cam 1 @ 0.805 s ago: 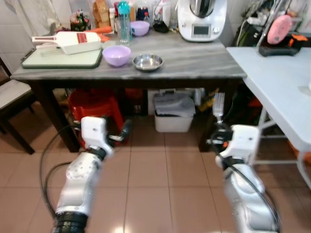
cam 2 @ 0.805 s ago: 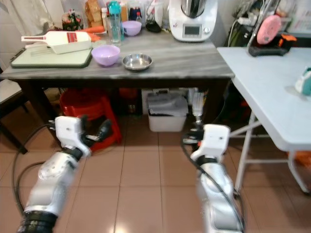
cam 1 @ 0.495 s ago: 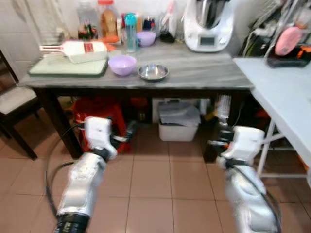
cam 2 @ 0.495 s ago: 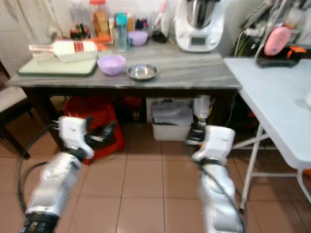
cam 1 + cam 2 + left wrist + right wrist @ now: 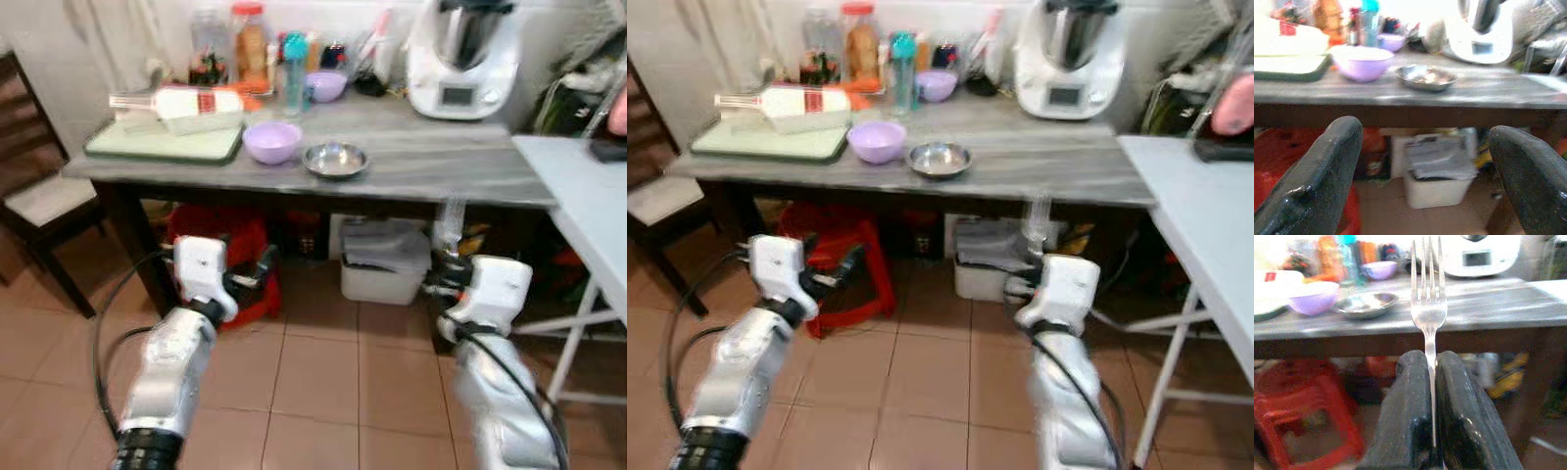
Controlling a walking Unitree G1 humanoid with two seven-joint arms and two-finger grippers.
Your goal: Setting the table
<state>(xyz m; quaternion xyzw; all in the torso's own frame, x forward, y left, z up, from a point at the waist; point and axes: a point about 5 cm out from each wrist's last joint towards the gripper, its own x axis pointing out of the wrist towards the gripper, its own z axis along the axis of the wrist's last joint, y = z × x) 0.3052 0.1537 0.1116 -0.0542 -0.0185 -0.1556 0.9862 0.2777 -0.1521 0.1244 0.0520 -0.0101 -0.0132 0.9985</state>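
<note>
A grey wooden table [image 5: 421,171] stands ahead with a purple bowl [image 5: 272,141] and a small steel dish [image 5: 335,159] near its front edge. My right gripper [image 5: 447,264] is held in front of the table, above the height of its top, shut on a silver fork [image 5: 1428,298] whose tines point forward. In the right wrist view both fingers [image 5: 1406,401] clamp the fork's handle. My left gripper [image 5: 257,269] is held level in front of the table, also above the height of its top, open and holding nothing; its fingers [image 5: 1322,171] stand wide apart in the left wrist view.
A green cutting board [image 5: 162,143] with a white and red tool lies at the table's left end. Bottles, a second purple bowl [image 5: 326,84] and a white kitchen machine [image 5: 460,59] stand at the back. Under the table are a red stool [image 5: 217,235] and a bin [image 5: 382,259]. A white folding table [image 5: 588,196] stands right, a chair [image 5: 39,186] left.
The whole picture has shifted right and down, so the camera has turned left and come closer to the table. Both arms keep their pose; the fork stays gripped.
</note>
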